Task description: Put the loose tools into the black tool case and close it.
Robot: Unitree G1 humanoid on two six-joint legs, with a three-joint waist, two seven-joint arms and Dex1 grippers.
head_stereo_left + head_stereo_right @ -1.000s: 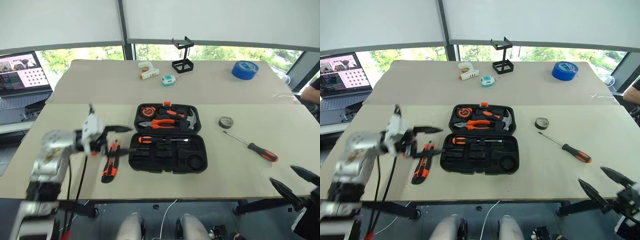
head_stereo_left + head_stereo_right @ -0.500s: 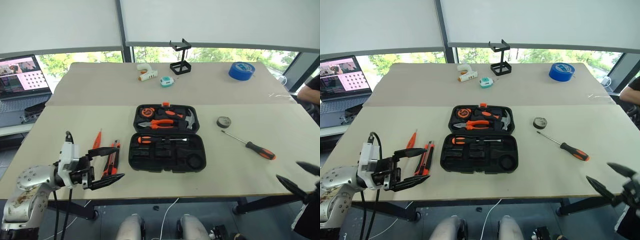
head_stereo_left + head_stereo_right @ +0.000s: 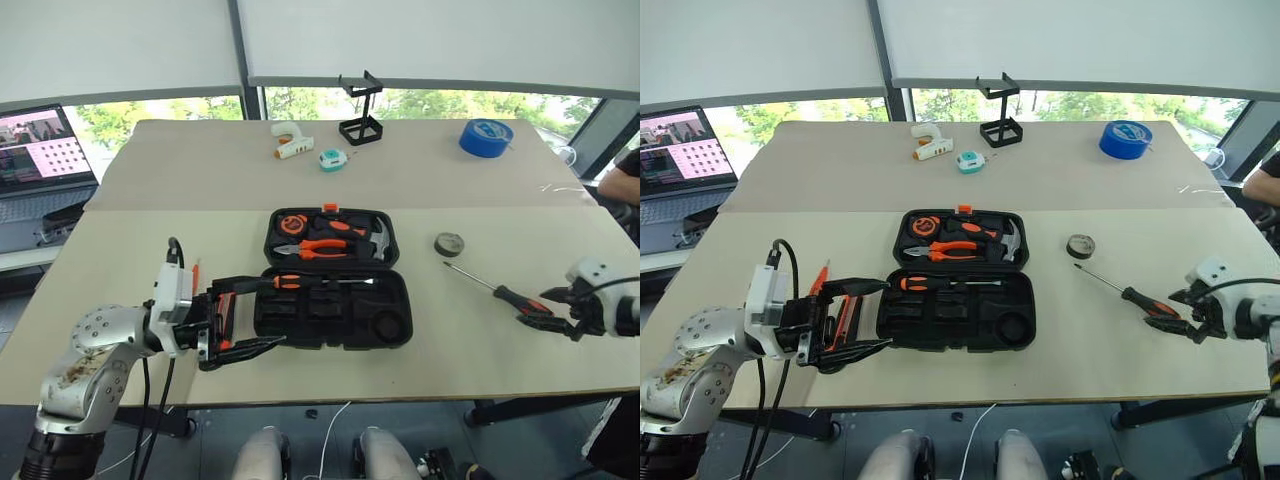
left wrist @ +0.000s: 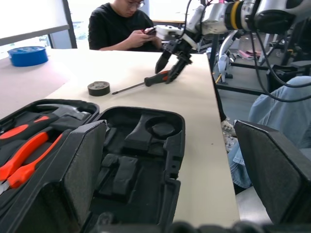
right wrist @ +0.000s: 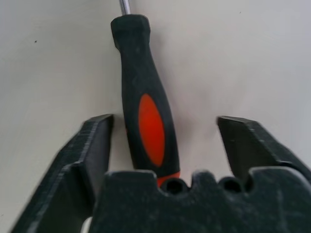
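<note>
Lying diagonal, screwdriver [image 3: 497, 291] tip twd tape roll [image 3: 450, 243].

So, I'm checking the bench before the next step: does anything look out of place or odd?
Nothing looks damaged or spilled. The black tool case lies open, and loose tools lie outside it: a screwdriver to its right, its handle between the open right gripper fingers, with a small grey tape roll nearby.
</note>
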